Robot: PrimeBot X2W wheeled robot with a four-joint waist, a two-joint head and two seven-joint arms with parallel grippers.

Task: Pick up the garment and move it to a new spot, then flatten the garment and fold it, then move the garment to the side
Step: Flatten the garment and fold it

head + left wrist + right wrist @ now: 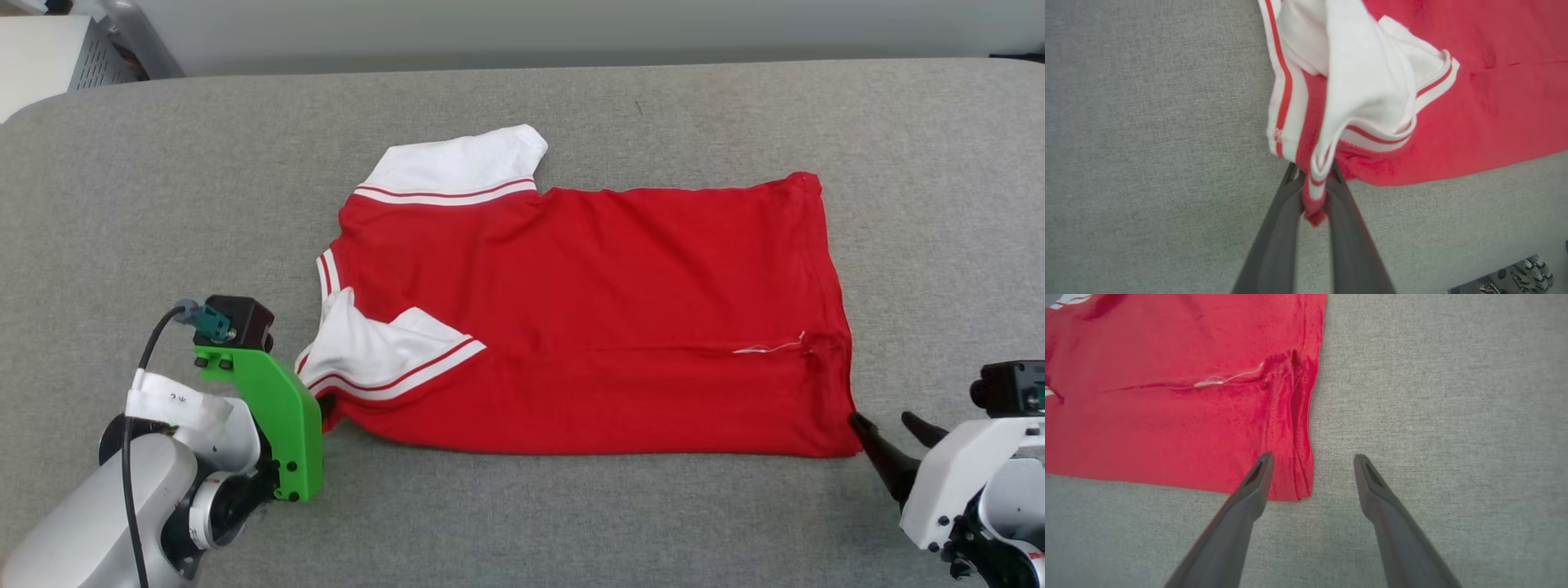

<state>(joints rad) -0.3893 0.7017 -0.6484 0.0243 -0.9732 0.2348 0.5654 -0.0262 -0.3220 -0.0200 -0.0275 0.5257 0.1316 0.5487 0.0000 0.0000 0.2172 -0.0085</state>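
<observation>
Near front edge of worktop [163, 163], mid: grips garment [588, 310] L corner tight w/ left gripper [1315, 171]; spans R corner w/ right gripper [1312, 457], wide open, empty. Fold step prob. Next: needs R pinch shut, then lift both.

Head view, lower left: a green bracket [282, 425] hides the fingertips of the left gripper [1315, 175]. Left wrist view, upper right: the shirt [1494, 102] is cut off by the frame edge.

You see a soft grey table [163, 180] that runs from the left edge of the frame to the right edge. One red shirt [612, 310] lies on it in the middle. Its white sleeves lie at the left and its hem sits at the right.
</observation>
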